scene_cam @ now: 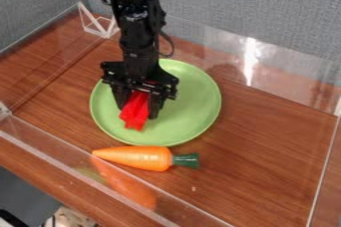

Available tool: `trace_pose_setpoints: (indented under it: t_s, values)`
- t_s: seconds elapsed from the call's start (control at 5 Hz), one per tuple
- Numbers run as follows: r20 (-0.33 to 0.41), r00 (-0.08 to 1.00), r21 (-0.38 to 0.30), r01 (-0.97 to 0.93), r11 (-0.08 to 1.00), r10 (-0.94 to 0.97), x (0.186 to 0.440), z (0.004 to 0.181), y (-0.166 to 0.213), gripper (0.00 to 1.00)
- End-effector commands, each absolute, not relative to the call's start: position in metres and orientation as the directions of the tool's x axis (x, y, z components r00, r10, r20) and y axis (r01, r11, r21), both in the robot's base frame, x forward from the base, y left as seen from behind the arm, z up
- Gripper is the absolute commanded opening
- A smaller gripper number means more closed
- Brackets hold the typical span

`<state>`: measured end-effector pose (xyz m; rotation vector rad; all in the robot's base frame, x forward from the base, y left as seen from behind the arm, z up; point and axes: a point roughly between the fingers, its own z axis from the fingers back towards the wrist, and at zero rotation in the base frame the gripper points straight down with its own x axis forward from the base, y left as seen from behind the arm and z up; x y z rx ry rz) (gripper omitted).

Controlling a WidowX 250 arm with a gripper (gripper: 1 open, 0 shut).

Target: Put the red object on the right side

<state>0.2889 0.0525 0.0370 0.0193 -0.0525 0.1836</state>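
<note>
The red object [135, 115] is a bright red cloth held just above a green plate [200, 110] in the middle of the wooden table. My gripper [142, 97] points straight down over the cloth's far end. Its black fingers [115, 85] stand on either side of the cloth and press against it, so the gripper is shut on the red object. The cloth's near end hangs just above the plate, sticking out toward the front. The cloth's gripped end is hidden by the fingers.
An orange carrot [134, 158] with a green tip lies in front of the plate near the table's front edge. Clear plastic walls [266, 67] ring the table. A white wire stand [94, 19] sits at the back left. Bare wood shows right of the plate.
</note>
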Motion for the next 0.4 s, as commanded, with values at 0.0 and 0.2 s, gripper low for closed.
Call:
trace_pose_setpoints:
  t_s: [0.0, 0.2]
  values:
    - [0.131, 0.979, 0.066, -0.166, 0.984, 0.157, 0.301, 0.082, 0.04, 0.0]
    - [0.162, 0.98, 0.114, -0.133, 0.985, 0.113, 0.301, 0.118, 0.006, 0.0]
